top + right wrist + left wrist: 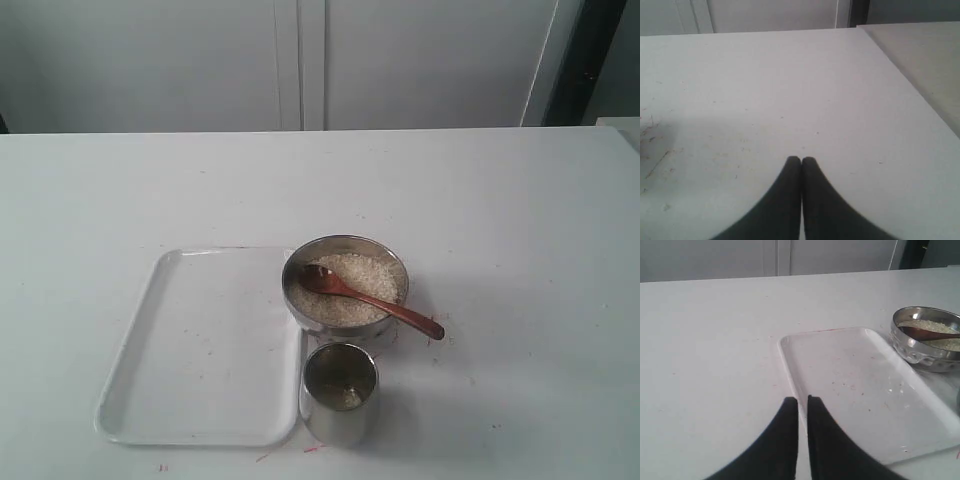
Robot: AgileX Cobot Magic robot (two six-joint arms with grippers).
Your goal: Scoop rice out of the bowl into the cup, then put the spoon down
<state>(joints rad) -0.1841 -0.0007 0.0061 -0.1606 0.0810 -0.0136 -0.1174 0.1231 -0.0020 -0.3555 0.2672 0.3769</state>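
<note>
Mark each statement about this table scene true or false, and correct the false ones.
1. The spoon lies with its head on the rice in the bowl. True.
2. The cup stands on the tray. False: it stands on the table, beside the tray's corner.
3. The cup is completely empty. False: a little rice lies at its bottom.
4. The spoon's handle sticks out past the bowl's rim. True.
5. The right gripper holds the spoon. False: it is shut on nothing, above bare table.
</note>
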